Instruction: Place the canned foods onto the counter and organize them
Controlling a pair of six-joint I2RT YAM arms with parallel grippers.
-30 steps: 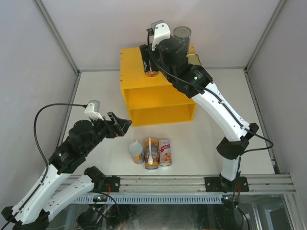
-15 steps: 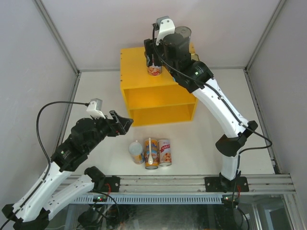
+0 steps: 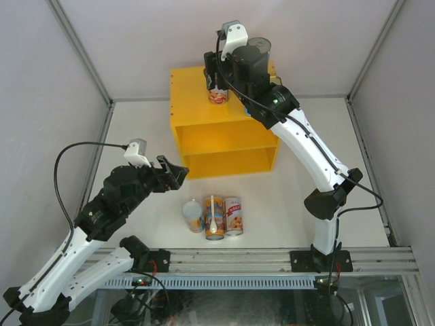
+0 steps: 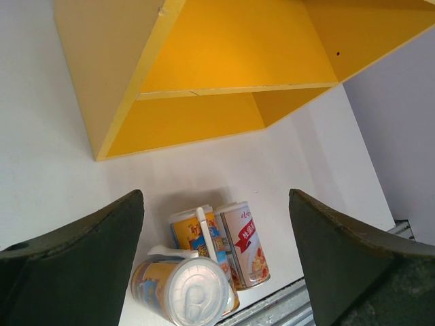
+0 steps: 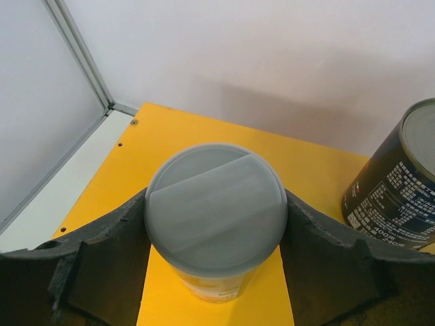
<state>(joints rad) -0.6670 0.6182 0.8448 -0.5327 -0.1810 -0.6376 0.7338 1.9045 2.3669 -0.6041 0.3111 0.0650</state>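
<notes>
Low in the middle of the top view, three cans (image 3: 213, 216) side by side on the white table (image 3: 285, 197), two lying and one upright, with the left gripper (image 3: 173, 174) just up-left of them, fingers wide apart, holding nothing. Higher up, at the top middle, right gripper (image 3: 217, 87) clamped on a grey-lidded can (image 5: 215, 207) over the yellow counter (image 3: 187, 92), dark can (image 5: 401, 180) close on the right. Could bump that dark can, or tip if let go crooked; lots of bare yellow left and front, little room on the right.
</notes>
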